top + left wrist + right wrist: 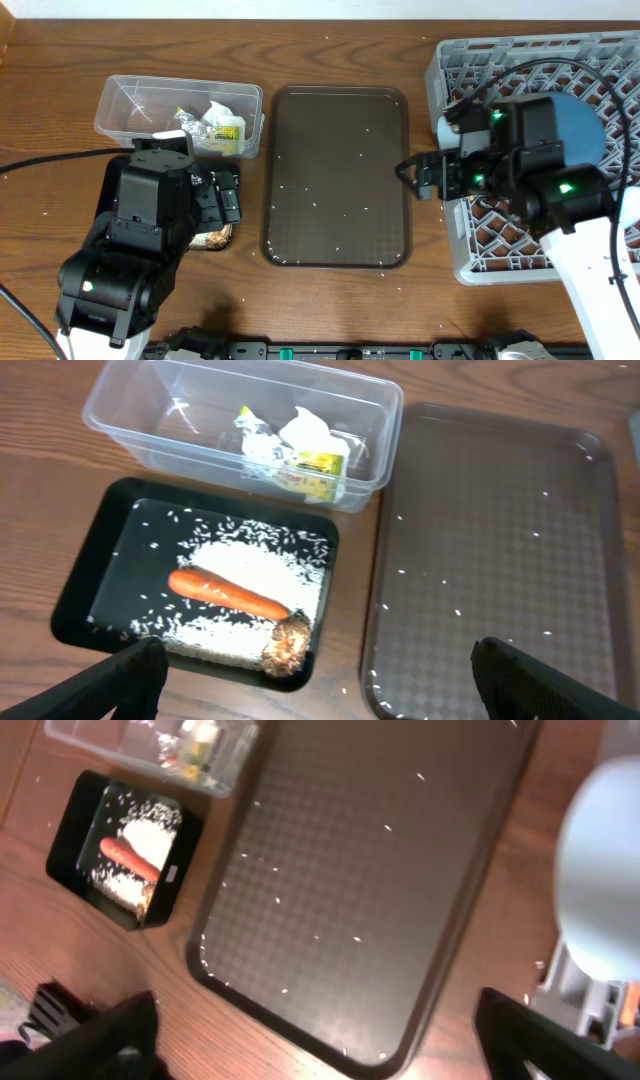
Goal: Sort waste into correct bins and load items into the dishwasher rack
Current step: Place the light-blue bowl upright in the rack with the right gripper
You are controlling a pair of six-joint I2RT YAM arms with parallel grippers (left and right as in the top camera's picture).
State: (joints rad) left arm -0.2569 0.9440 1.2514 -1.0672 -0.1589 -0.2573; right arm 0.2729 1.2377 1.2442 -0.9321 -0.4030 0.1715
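Observation:
The clear tub (125, 105) at the back left holds the crumpled wrapper (300, 450). In front of it the black tray (100, 550) holds the orange carrot (225, 592), the brown lump (287, 645) and a patch of white rice (250, 565). My left gripper (320, 680) is open and empty above the tray's near right corner. My right gripper (410, 175) is open and empty over the brown tray's right edge, next to the grey rack (600, 60). The dark-blue bowl (585, 130) stands in the rack behind my right arm. The chopsticks are hidden.
The large brown serving tray (335, 180) lies in the middle with scattered rice grains on it. It also shows in the right wrist view (370, 870). A few grains lie on the wooden table around it. My left arm covers most of the black tray from overhead.

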